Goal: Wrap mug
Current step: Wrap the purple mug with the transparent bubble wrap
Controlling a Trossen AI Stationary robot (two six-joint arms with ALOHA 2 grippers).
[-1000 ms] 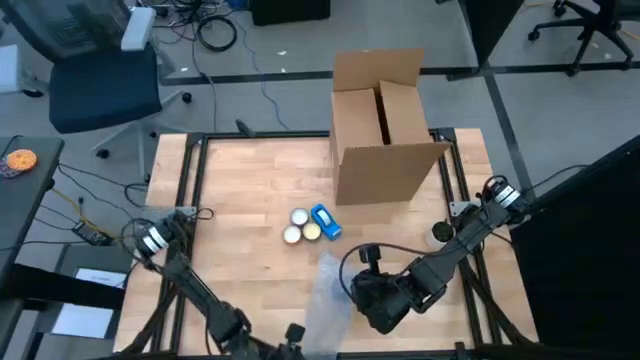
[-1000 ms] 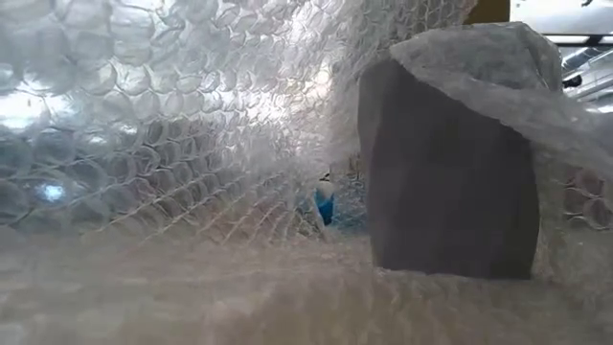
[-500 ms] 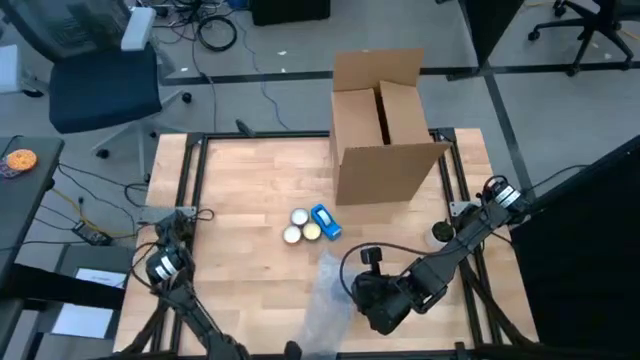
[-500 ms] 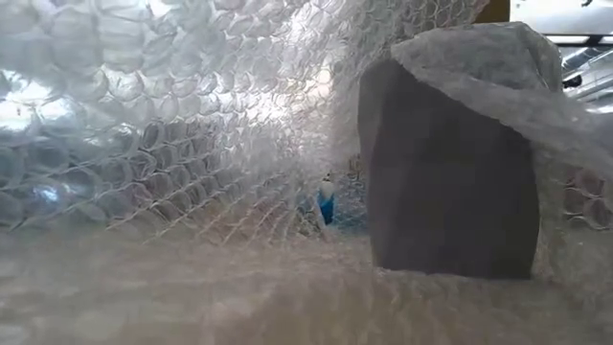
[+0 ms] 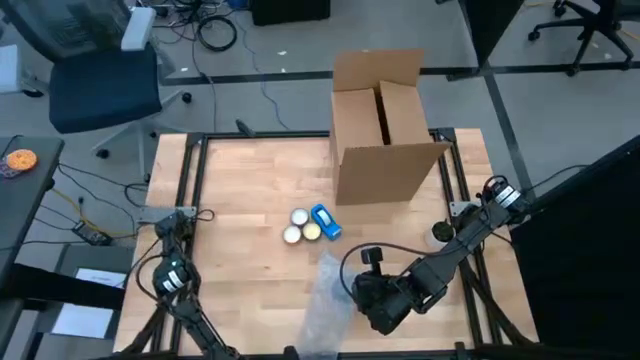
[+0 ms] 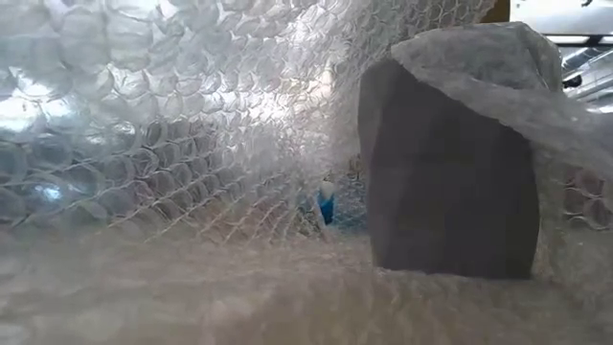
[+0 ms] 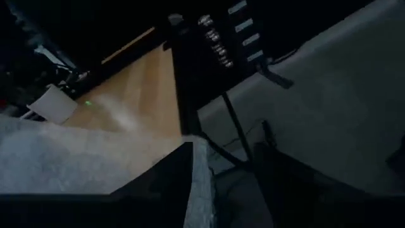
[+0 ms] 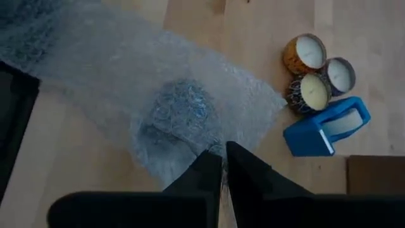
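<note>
A sheet of clear bubble wrap [image 5: 325, 295] lies on the wooden table near its front edge. In the low view the bubble wrap [image 6: 192, 144] fills the picture. It drapes over a grey upright shape [image 6: 450, 182]; I cannot tell whether this is the mug. My right gripper [image 8: 223, 166] is over the sheet's near right side, shut on it. A denser grey patch [image 8: 180, 117] shows in the middle of the wrap. My left arm [image 5: 170, 275] reaches to the table's front edge, its gripper by the wrap. My right gripper pinches the bubble wrap's edge [image 8: 218, 151] between its two fingers, coming from above and slanting from the table's right. One layer or several, I cannot tell. The rest of the sheet spreads on the table beyond the fingers.
Three candles [image 5: 300, 226] and a blue tape dispenser [image 5: 326, 222] sit at the table's middle, just beyond the wrap. An open cardboard box [image 5: 385, 130] stands at the far edge. A small round thing [image 5: 441, 232] sits by the right rail.
My left arm has drawn back toward the table's near left corner and down partly out of the high view. The right arm and the wrap have kept still.
</note>
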